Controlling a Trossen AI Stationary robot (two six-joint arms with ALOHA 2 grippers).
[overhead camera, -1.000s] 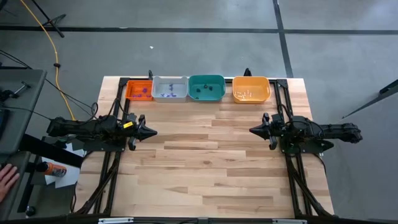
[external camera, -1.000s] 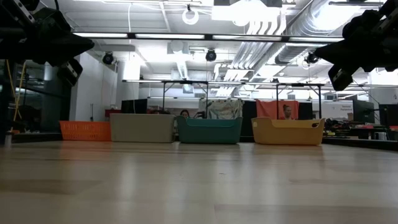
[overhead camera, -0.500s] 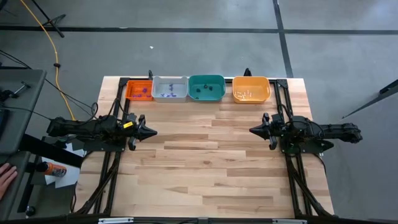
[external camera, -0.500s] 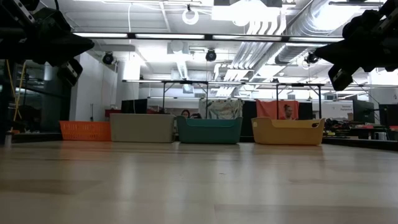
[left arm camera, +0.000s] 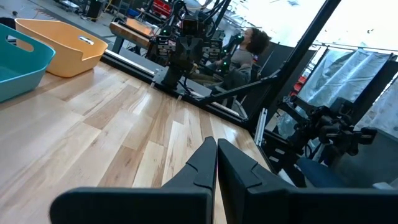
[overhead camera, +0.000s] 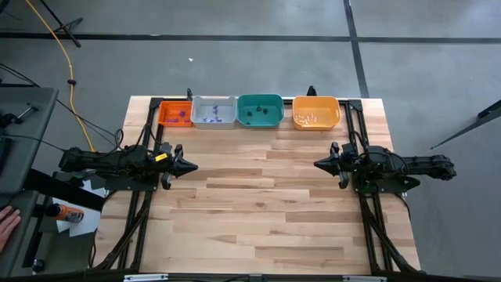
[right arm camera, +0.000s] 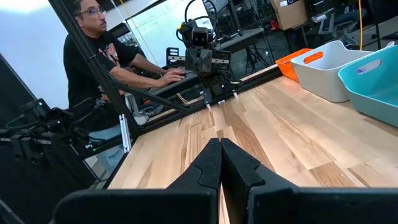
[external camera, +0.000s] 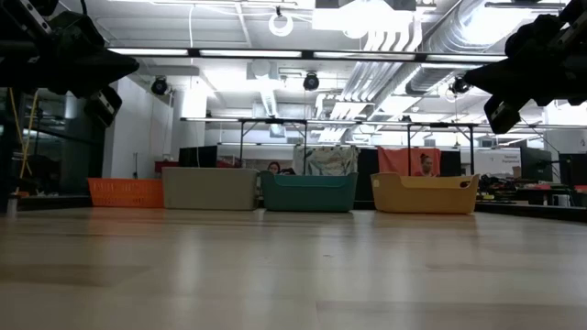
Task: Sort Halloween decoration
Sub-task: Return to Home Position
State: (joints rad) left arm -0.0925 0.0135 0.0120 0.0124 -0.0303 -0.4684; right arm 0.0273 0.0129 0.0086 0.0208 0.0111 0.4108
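The Halloween decoration lies as tiny trinkets inside four trays along the table's far edge: purple ones in the orange tray (overhead camera: 174, 113) and the grey tray (overhead camera: 213, 111), dark ones in the teal tray (overhead camera: 260, 110), pale ones in the yellow tray (overhead camera: 316, 112). My left gripper (overhead camera: 194, 166) hovers shut over the table's left side, pointing level toward the right. My right gripper (overhead camera: 316, 164) hovers shut over the right side, pointing level toward the left. Both are empty and well above the wood (left arm camera: 215, 144) (right arm camera: 220, 144).
The wooden tabletop (overhead camera: 258, 204) stretches between the two arms. Black frame rails run along the table's left and right sides. A person sits at a desk beyond the table (right arm camera: 99, 43), and a hand (overhead camera: 8, 222) shows at the far left of the high view.
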